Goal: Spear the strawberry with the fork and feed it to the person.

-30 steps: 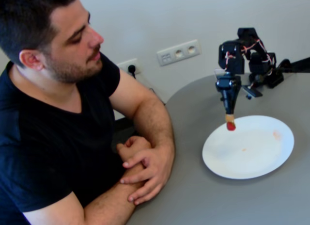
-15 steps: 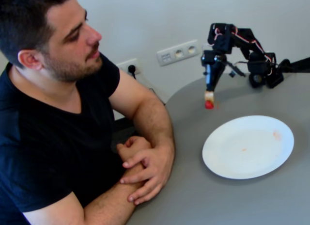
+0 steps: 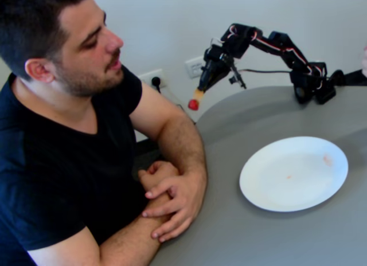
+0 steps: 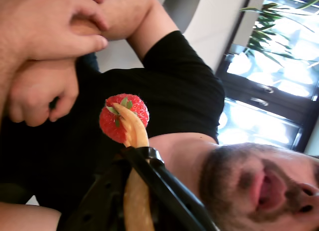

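Jaws clamp the fork (image 4: 133, 191); strawberry (image 3: 194, 105) speared — past the table edge (image 3: 218, 114), open air before the person (image 3: 69, 105).

The small bright red strawberry (image 4: 123, 117) has a glossy, pitted skin flecked with green. The pale orange-yellow wooden fork (image 4: 133, 136) piercing it looks smooth with a soft sheen. The black gripper (image 4: 149, 191) holding the fork is hard plastic, slightly shiny. The round white plate (image 3: 293, 173) looks smooth and glazed; the grey counter (image 3: 269, 237) is matt. The man's (image 3: 63, 105) dark navy T-shirt (image 3: 51, 174) is matt cloth.
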Robot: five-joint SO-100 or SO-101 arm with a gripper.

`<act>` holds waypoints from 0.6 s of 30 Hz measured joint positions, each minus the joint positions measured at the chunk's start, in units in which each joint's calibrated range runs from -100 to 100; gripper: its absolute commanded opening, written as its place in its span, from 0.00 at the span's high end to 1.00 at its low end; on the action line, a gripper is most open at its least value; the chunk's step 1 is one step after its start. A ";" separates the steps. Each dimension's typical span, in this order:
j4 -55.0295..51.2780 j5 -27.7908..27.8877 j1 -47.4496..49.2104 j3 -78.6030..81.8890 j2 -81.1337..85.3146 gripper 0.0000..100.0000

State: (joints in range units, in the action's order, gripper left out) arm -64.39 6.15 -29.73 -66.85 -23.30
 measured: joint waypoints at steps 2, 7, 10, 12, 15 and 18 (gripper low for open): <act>3.52 1.67 -2.43 0.00 0.00 0.98; 11.33 2.09 -4.53 0.00 -0.34 0.98; 13.21 2.09 -5.62 0.00 -0.34 0.98; 14.50 2.09 -5.70 0.00 -0.34 0.98; 16.04 -0.21 -8.39 0.00 -0.34 0.98; 17.85 -0.73 -9.22 0.00 -0.34 0.99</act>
State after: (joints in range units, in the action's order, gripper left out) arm -46.55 5.42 -38.95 -66.85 -23.64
